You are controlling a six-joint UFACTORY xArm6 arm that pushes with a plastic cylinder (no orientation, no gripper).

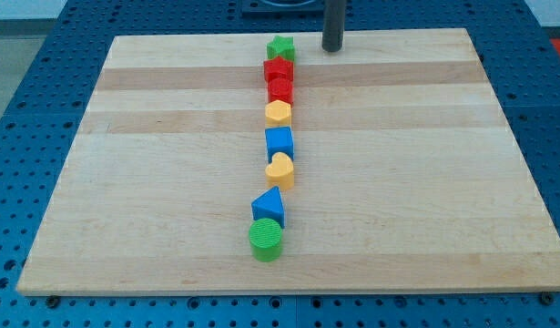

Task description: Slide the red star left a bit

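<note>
The red star [278, 69] lies near the top of the board, second in a column of blocks. A green star [280, 47] touches it from above and a red round block [280, 90] touches it from below. My tip [331, 49] rests on the board at the top edge, to the right of the green star and up-right of the red star, with a gap between it and both. The rod runs up out of the view.
Below the red round block the column goes on down the wooden board [125, 182]: a yellow hexagon [278, 112], a blue square block [279, 142], a yellow heart [280, 169], a blue triangle [269, 206] and a green cylinder [266, 238].
</note>
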